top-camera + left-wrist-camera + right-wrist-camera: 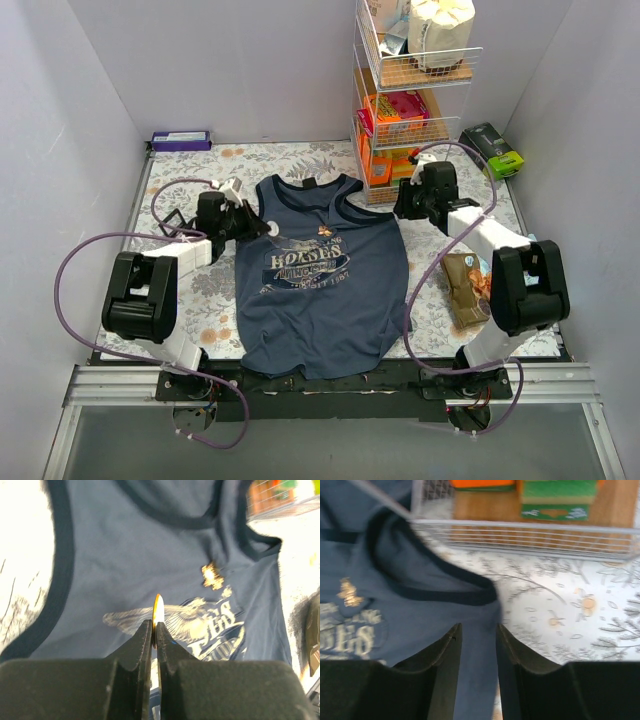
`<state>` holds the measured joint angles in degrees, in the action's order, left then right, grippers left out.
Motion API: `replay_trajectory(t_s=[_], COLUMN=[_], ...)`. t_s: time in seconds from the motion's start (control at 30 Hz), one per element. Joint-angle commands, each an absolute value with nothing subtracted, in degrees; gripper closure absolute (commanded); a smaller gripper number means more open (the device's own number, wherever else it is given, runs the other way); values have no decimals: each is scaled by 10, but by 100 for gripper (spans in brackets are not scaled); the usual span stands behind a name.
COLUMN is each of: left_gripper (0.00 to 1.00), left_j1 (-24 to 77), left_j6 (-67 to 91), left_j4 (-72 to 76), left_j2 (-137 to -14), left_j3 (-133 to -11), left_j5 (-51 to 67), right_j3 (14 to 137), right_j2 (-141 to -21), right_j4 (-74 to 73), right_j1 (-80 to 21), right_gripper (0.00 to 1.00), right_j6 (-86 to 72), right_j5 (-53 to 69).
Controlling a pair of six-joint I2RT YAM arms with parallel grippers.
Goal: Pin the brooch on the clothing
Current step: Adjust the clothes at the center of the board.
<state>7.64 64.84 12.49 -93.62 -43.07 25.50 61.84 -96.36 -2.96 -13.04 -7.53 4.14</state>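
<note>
The top [320, 320] is lying flat mid-frame on the tabletop [215, 300], the gold brooch [325, 231] sitting just above its print. The left tool [155, 626] is pinching a thin disc [158, 607] edge-on, probably a backing. The right tool [478, 630] is hovering spread over the armhole edge, likely ready to steady cloth.

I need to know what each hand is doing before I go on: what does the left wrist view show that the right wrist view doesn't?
Left wrist only: the left gripper, shut on a thin gold-edged piece.
Right wrist only: the right gripper, open, with the edge of the clothing running between its fingers.
Both: the clothing and the brooch lying on its chest just above the print. The wire rack is sharp in the right wrist view and only a blur in the left.
</note>
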Motion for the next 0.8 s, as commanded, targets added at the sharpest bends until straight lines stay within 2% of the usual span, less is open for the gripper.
replay_trajectory(t_s=[0.0,0.2,0.27,0.33,0.77], left_gripper=[100,100,100,100,100], left_j1=[105,110,110,110,98], left_j6=[601,624,632,640,673], left_j4=[122,148,158,176,235], left_j2=[-878,-944,-975,-994,-1125], left_j3=[-497,-555,-569,-576,-594], left_j5=[228,267,277,287,305], right_j3=[596,675,699,725,867], right_j2=[-904,-960,-981,-1008,-1173], right_j4=[11,4,1,4,-33], right_j1=[-180,-263,-275,-285,-302], right_gripper=[58,55,44,41,41], right_j6=[-111,-101,-93,-84,-11], right_j5=[88,80,81,77,24])
